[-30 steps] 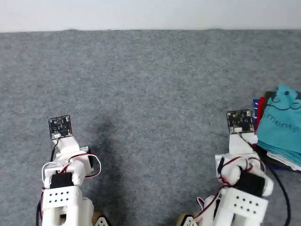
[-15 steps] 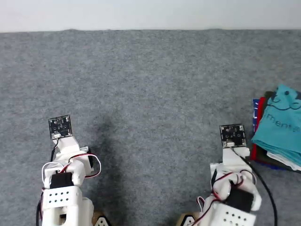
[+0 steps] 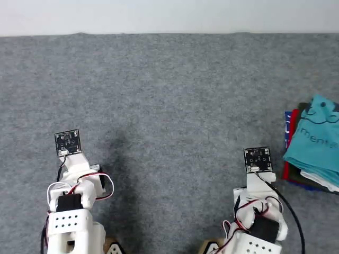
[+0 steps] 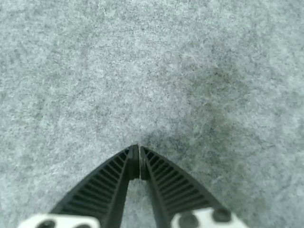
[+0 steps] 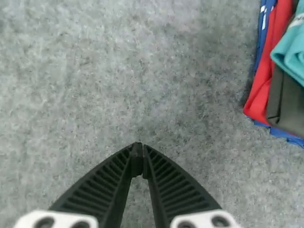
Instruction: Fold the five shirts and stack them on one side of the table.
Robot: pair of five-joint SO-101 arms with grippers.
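Shirt stack (image 3: 312, 159) and arms, left to right. Left gripper (image 4: 138, 150): jaws closed, empty, unmoved over the grey tabletop (image 3: 169, 90) near its front edge. Right gripper (image 5: 140, 147): closed, empty, drawn back from the stack at the right edge. Teal shirt (image 3: 320, 132) on top; folding appears finished, arms parking.

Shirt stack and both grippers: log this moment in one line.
shirt stack: teal shirt on top | left gripper: shut, empty | right gripper: shut, empty, beside stack
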